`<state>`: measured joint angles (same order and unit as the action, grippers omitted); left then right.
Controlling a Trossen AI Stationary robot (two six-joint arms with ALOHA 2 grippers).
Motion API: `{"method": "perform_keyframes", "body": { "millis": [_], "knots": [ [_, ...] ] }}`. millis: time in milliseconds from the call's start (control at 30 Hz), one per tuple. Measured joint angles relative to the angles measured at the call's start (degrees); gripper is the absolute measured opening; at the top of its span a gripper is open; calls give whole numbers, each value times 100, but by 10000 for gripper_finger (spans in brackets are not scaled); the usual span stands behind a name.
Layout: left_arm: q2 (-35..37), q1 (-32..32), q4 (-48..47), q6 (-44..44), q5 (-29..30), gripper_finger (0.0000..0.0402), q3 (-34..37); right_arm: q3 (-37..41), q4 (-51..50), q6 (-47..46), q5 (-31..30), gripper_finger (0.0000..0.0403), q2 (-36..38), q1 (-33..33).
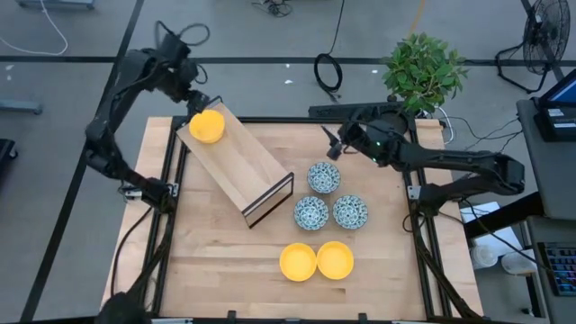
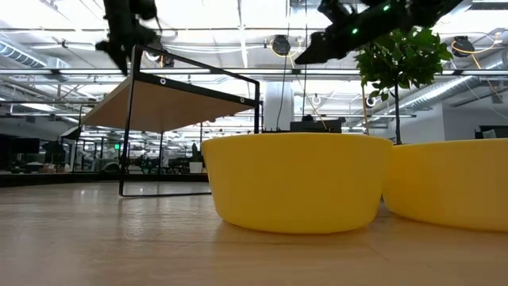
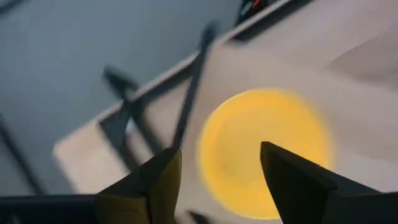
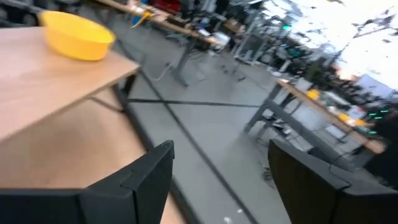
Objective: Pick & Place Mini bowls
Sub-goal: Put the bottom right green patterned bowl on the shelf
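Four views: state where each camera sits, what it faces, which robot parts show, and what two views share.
High: overhead, facing down on the table; both arms show.
Low: at tabletop height, facing two yellow bowls; arms overhead.
Left wrist: above the shelf's yellow bowl; open left gripper.
Right wrist: facing the raised shelf; open right gripper.
Shared: both wrist views show that shelf bowl.

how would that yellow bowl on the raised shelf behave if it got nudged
The yellow bowl looks rigid and probably light, so it would likely slide rather than flex. It is low and wide with a flat base, so tipping seems unlikely. It sits near the end of the wooden shelf, so a push outward might drop it off.
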<state>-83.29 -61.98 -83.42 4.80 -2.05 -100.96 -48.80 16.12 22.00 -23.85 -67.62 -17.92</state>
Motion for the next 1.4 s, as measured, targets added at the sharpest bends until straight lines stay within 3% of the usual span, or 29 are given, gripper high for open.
{"method": "perform_keyframes", "body": {
  "millis": [167, 300, 433, 600, 733, 967, 1167, 1400],
  "knots": [
    [698, 360, 1520, 571, -1497, 208, 41, -4, -1289, -1111, -3, 247, 566, 351],
    [1145, 772, 2853, 576, -2721, 211, 529, -438, -3553, -2234, -96, 247, 793, 767],
    [1260, 1320, 3828, -134, -2875, 221, 1359, -1122, -6035, -3958, -267, 247, 478, 1242],
    [1198, 2162, 4945, 758, -3231, 217, 2361, -1364, -7530, -5540, 795, 247, 45, 1575],
    [1198, 2974, 5915, 1493, -3324, 200, 2960, -1185, -7857, -6240, 1500, 247, -89, 1705],
    [1205, 3960, 6214, 2485, -2716, 170, 3312, -442, -7885, -7513, 1729, 247, 19, 1989],
    [1203, 4276, 6269, 2826, -1760, 162, 3505, 235, -7043, -7953, 2312, 247, 20, 2213],
    [1205, 4295, 6277, 2809, -1560, 161, 3507, 583, -6565, -8285, 2397, 247, 22, 2477]
  ]
}}
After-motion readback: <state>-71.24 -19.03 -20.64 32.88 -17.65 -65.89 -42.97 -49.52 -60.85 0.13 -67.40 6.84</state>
